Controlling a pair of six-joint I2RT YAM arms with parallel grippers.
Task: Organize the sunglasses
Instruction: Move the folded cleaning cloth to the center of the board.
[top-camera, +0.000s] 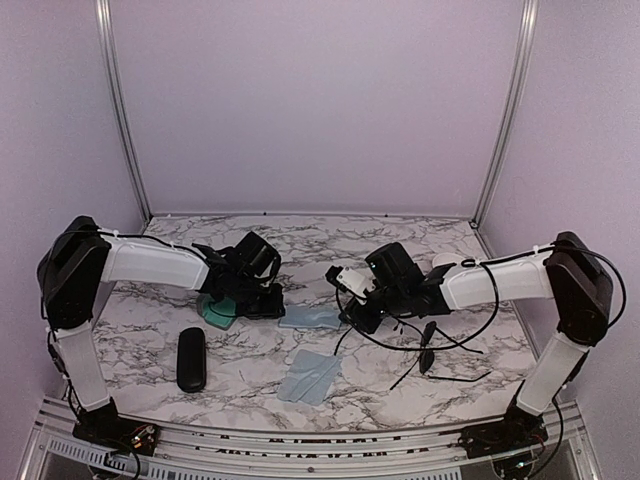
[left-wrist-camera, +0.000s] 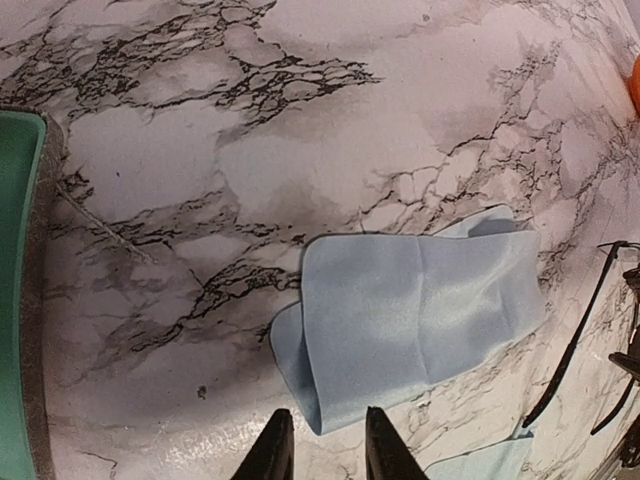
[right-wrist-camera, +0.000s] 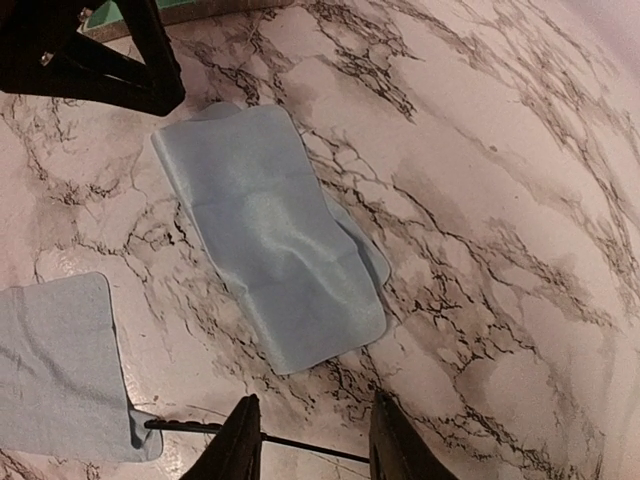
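Note:
One pair of sunglasses (top-camera: 428, 350) lies on the marble to the right of centre, arms splayed. A thin black arm of another pair of sunglasses (right-wrist-camera: 300, 446) crosses under my right gripper (right-wrist-camera: 315, 445), running past the left fingertip to the right one; its tip rests by the corner of a blue cloth (right-wrist-camera: 55, 370). The jaws stand apart and I cannot tell if they touch it. In the left wrist view that arm (left-wrist-camera: 570, 340) shows at the right edge. My left gripper (left-wrist-camera: 328, 450) is narrowly open and empty, just short of a folded blue cloth (left-wrist-camera: 420, 310).
A green tray (top-camera: 215, 312) sits under the left wrist. A glossy black oval case (top-camera: 190, 358) lies at front left. A second blue cloth (top-camera: 312, 375) lies near the front centre. The left gripper's fingers (right-wrist-camera: 110, 60) reach into the right wrist view. Purple walls enclose the table.

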